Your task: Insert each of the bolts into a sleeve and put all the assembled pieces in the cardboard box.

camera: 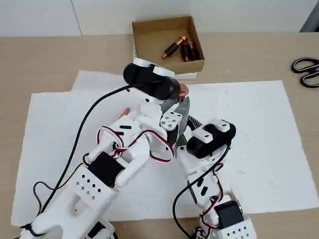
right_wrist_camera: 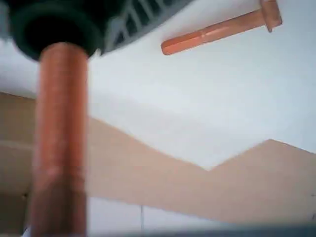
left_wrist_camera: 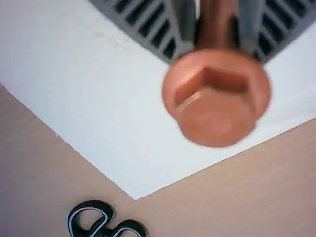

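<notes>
My left gripper [camera: 182, 101] [left_wrist_camera: 217, 27] is shut on the shaft of a copper bolt [left_wrist_camera: 216, 96]. Its hex head [camera: 184, 90] points toward the cardboard box [camera: 144, 27]. Just behind it my right gripper [camera: 181, 123] [right_wrist_camera: 54, 17] is shut on a black sleeve [right_wrist_camera: 52, 27], and a copper shaft [right_wrist_camera: 59, 138] sticks out of that sleeve. Both grippers meet over the white paper [camera: 249, 129]. A loose bolt [right_wrist_camera: 222, 29] lies on the paper, its tip [camera: 125, 111] showing beside the left arm. Several assembled pieces [camera: 182, 49] lie in the box.
Black-handled scissors [camera: 306, 69] [left_wrist_camera: 106, 224] lie on the bare wooden table at the far right. The paper to the right of the arms is open room. The box stands past the paper's far edge.
</notes>
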### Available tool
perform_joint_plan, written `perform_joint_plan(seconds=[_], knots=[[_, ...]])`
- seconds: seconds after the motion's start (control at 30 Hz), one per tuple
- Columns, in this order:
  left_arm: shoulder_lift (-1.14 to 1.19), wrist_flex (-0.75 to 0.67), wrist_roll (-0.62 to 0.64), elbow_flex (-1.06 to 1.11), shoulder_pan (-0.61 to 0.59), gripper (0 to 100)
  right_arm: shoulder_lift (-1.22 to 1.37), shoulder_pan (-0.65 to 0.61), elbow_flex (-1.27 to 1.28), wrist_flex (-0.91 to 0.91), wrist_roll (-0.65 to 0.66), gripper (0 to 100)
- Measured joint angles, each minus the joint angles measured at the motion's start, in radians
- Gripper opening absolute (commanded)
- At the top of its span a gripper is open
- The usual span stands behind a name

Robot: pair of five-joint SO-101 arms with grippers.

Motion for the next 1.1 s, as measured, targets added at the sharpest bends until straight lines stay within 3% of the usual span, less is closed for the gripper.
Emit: perform_joint_plan(seconds=[0.7, 1.1], knots=[[0.0, 0.0, -0.002, 0.035, 0.002, 1, 0.002, -0.025, 0.0, 0.0, 0.0, 0.4], [0.0, 0.012, -0.103, 0.035, 0.031, 1, 0.002, -0.02, 0.0, 0.0, 0.0, 0.4]])
